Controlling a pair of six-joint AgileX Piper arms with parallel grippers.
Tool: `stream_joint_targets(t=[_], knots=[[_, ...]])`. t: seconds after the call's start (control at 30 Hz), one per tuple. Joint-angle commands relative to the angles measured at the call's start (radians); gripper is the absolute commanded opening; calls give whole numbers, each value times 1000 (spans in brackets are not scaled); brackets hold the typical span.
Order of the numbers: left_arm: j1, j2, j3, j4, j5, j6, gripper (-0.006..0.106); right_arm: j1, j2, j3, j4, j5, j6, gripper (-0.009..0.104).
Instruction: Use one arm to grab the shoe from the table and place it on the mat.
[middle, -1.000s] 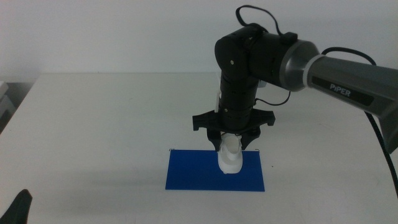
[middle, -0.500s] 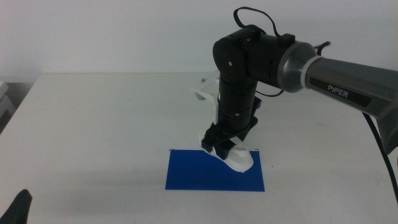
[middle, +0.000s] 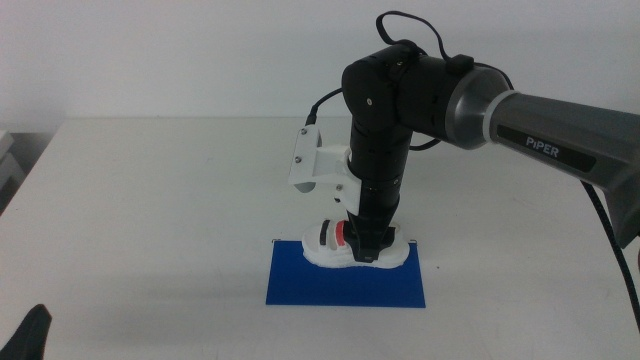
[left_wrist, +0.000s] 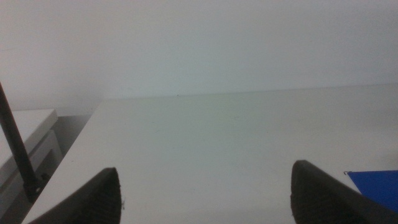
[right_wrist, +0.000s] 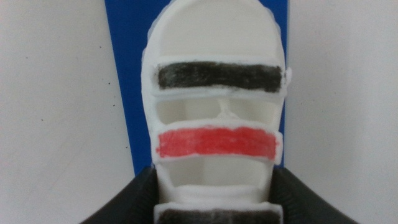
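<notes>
Shoe (right_wrist: 216, 118) lies on the mat (middle: 330, 285), at its far edge; the right wrist view shows blue on both sides of the sole only along part of its length. Whether the sole rests flat or hangs just above the mat cannot be told. Straps visible from above: one black near the toe, one red at mid-foot, a second black at the heel between the jaws.

Handling, as judged: the shoe looks moulded, thick-soled and rigid, likely light for its bulk. The surface appears matt and not slick. The straps are thin bridges and look the weakest part; a hold on them risks bending or snapping. The sole sides at the heel give parallel, solid faces and are the sound place to grip.

Right gripper (middle: 362, 245) is clenched on the shoe at exactly that point, one dark jaw on each side of the heel, arm (middle: 400, 110) reaching down from the right side and standing near vertical over the mat.

Left gripper (middle: 30, 335) waits at the near left corner of the table, well apart from the mat, jaws spread with nothing between them.

Placement reads as nearly done; release remains.
</notes>
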Motion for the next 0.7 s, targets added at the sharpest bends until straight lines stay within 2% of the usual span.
stream_joint_targets(t=[0.0, 0.67], knots=[[-4, -13, 7, -10, -82, -5, 94, -1, -51, -33, 0, 47, -20, -4], [-4, -13, 7, -10, -82, -5, 94, 13, 39, -33, 10, -49, -19, -4]])
